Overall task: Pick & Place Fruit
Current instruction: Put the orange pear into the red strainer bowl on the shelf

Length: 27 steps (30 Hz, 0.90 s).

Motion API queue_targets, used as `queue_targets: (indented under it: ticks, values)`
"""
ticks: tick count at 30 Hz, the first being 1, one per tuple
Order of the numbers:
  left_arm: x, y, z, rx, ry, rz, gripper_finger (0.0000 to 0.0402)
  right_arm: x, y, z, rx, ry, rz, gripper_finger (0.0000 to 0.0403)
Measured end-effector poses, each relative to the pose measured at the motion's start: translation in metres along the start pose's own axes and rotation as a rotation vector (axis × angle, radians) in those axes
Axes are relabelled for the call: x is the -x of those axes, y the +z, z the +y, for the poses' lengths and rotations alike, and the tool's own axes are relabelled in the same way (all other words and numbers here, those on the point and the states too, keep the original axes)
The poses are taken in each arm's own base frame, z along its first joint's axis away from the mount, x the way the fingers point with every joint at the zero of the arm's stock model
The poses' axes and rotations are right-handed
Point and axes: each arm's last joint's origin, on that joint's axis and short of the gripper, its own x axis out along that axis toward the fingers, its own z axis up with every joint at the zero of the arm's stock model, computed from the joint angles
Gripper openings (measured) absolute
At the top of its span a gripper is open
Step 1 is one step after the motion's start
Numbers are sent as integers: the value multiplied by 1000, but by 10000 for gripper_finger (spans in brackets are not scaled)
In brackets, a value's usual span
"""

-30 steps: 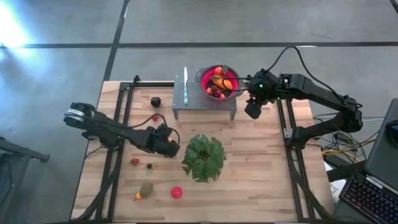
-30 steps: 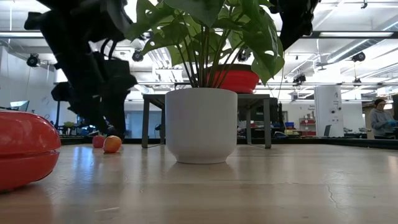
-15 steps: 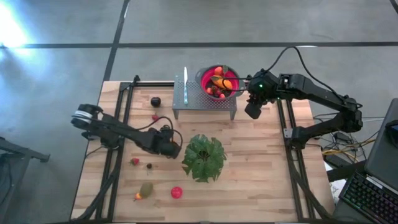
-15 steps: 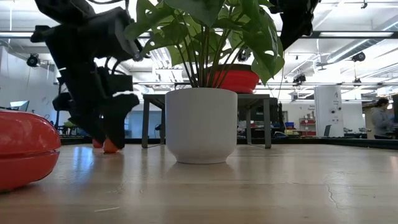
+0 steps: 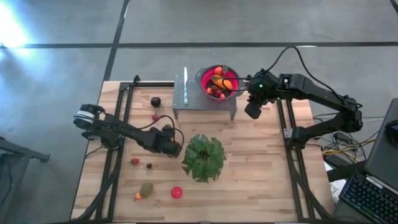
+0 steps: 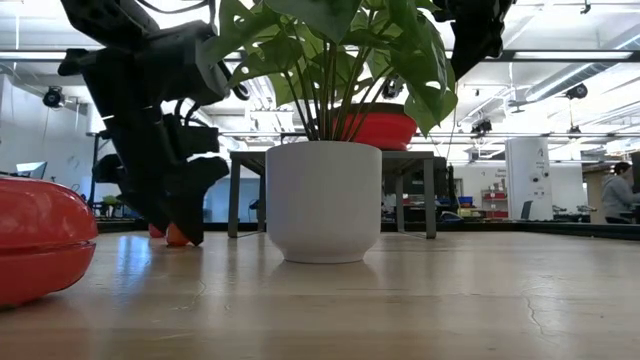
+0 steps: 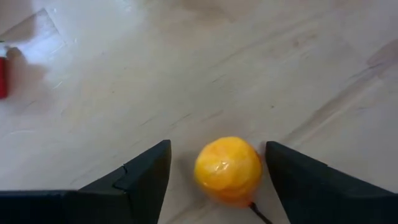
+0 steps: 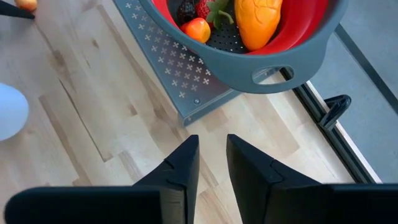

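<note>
A small orange fruit (image 7: 227, 169) lies on the wooden table between the fingers of my left gripper (image 7: 217, 144), which is open and slants down over it, left of the plant; whether a finger touches it, I cannot tell. In the high view the gripper (image 5: 171, 149) hides this fruit. My right gripper (image 8: 212, 163) hangs high beside the red bowl (image 5: 217, 81), empty, with only a narrow gap between its fingers. The bowl holds several fruits and stands on a perforated metal stand (image 5: 204, 99). More fruit lies loose on the table: a dark purple one (image 5: 155, 101), a strawberry (image 5: 135, 161), an olive-green piece (image 5: 146, 188).
A leafy plant in a white pot (image 6: 323, 200) stands mid-table, right beside my left gripper. A red fruit (image 5: 177, 192) lies near the front edge and looms large in the low view (image 6: 40, 240). A knife (image 5: 185, 86) rests on the stand. Bare wood lies to the right of the plant.
My left gripper has sunk toward the table and edged toward the plant, coming down around the orange fruit, which has stayed where it was. In the low view its fingers now hide most of that fruit.
</note>
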Motion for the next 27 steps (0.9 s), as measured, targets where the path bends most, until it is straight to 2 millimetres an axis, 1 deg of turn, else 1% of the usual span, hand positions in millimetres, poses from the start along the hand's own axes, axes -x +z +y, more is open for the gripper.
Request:
queue_targets:
  ticks: [9, 20, 27]
  values:
    - [0, 0, 0, 1, -6, 12, 216, 0, 0, 0, 0, 0, 0, 69]
    - [0, 0, 0, -11, -7, 20, 168, 0, 0, 0, 1, 0, 0, 106]
    - [2, 0, 1, -64, -16, 33, 149, 0, 0, 0, 1, 0, 1, 125]
